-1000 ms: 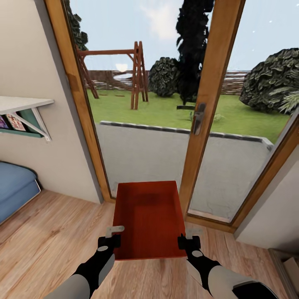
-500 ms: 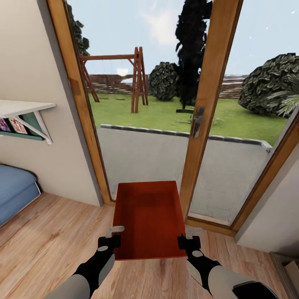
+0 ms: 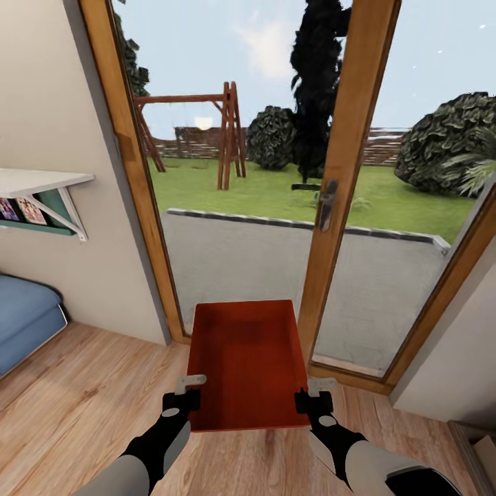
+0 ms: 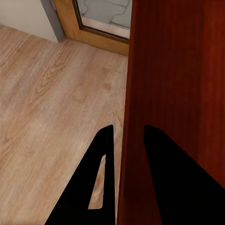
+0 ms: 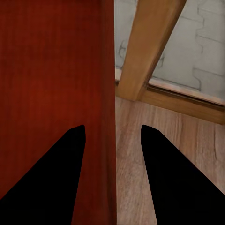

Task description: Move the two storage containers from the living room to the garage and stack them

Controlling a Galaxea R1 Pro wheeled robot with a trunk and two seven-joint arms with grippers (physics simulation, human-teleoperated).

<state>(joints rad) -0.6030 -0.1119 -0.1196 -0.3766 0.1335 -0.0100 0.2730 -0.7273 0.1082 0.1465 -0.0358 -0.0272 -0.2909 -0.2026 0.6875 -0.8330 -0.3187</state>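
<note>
One orange-red storage container [image 3: 248, 365] hangs level above the light wood floor of the living room, right in front of me. My left gripper [image 3: 186, 401] is shut on its left wall near the close corner, and my right gripper [image 3: 310, 401] is shut on its right wall. In the left wrist view the fingers of the left gripper [image 4: 127, 136] straddle the container [image 4: 178, 93] wall. In the right wrist view the right gripper [image 5: 112, 129] straddles the wall of the container [image 5: 51, 70] in the same way.
Glass doors with wooden frames [image 3: 344, 172] stand just beyond the container, with a garden behind them. A blue sofa [image 3: 24, 313] and a white shelf [image 3: 38, 182] are at the left. A cream wall [image 3: 455, 372] and a cardboard box [image 3: 486, 441] are at the right.
The whole view has shifted a little, so the camera has moved. The container and both grippers keep the same place in the picture.
</note>
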